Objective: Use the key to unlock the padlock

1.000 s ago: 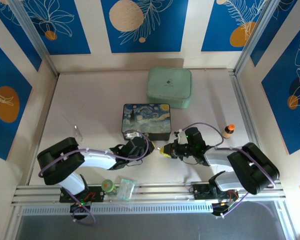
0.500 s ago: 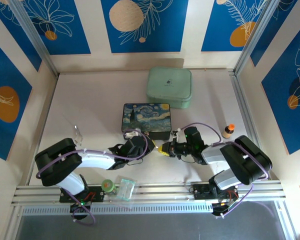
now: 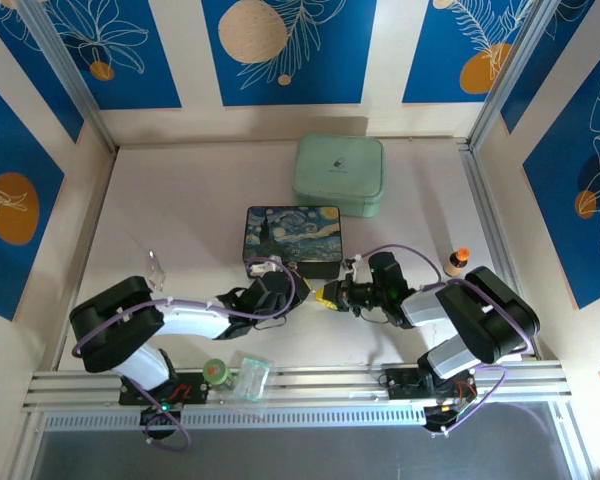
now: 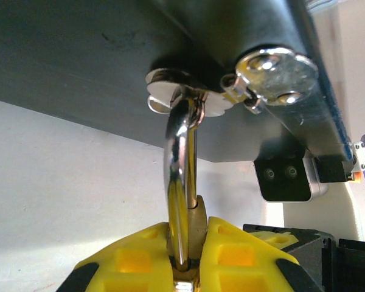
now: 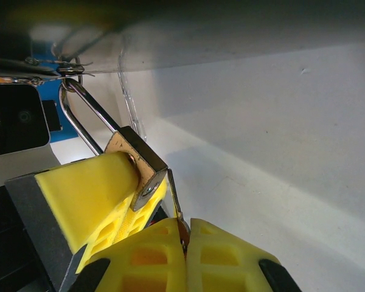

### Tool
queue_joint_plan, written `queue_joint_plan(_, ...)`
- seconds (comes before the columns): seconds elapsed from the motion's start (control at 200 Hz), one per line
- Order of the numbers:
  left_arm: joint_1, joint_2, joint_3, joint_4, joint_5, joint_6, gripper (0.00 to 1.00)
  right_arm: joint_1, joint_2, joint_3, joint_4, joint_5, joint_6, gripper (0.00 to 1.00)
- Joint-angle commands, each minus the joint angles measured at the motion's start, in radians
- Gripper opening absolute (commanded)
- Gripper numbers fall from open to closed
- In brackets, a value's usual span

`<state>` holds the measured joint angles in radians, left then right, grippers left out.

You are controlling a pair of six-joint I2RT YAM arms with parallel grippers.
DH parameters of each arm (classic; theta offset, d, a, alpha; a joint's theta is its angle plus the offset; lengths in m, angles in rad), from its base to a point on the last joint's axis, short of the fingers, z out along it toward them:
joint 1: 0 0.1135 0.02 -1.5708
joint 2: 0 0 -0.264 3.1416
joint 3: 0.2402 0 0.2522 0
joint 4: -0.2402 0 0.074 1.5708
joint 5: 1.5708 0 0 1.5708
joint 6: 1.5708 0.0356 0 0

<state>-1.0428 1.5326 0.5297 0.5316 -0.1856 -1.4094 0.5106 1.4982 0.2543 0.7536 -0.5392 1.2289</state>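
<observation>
The padlock [image 5: 134,159] hangs on the clasp [image 4: 182,100] at the front of the box [image 3: 292,240]. Its looped end points at the box and its gold end points away from it. The left claw [image 4: 188,238] is squeezed tight on the padlock's gold end. The right claw [image 5: 185,243] is pinched shut on the key [image 5: 176,207]. The thin key points left, with its tip at the padlock's bottom. Behind the box, the green case [image 3: 339,176] has a small mark, too tiny to read.
</observation>
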Motion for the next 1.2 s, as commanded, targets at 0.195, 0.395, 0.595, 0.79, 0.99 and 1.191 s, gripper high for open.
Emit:
queue_joint_plan(0.195, 0.001, 0.024, 0.020, 0.105, 0.019, -0.015, 0.02, 0.020, -0.042, -0.006, 0.094, -0.001, 0.005, 0.00)
queue_joint_plan(0.395, 0.000, 0.008, 0.016, 0.084, 0.010, -0.027, 0.02, 0.014, -0.078, -0.020, 0.041, 0.017, 0.004, 0.00)
queue_joint_plan(0.595, 0.000, -0.005, 0.013, 0.073, -0.015, -0.030, 0.01, 0.014, -0.075, -0.032, 0.047, 0.017, 0.015, 0.00)
queue_joint_plan(0.79, 0.001, -0.011, 0.027, 0.068, -0.027, -0.021, 0.01, 0.016, -0.106, -0.056, 0.047, 0.031, 0.021, 0.00)
queue_joint_plan(0.99, 0.001, 0.000, 0.030, 0.072, -0.021, -0.026, 0.01, 0.017, -0.153, -0.047, -0.010, 0.044, 0.000, 0.00)
queue_joint_plan(1.191, 0.001, -0.003, 0.039, 0.082, -0.011, -0.022, 0.01, 0.025, -0.128, -0.035, -0.005, 0.039, -0.008, 0.00)
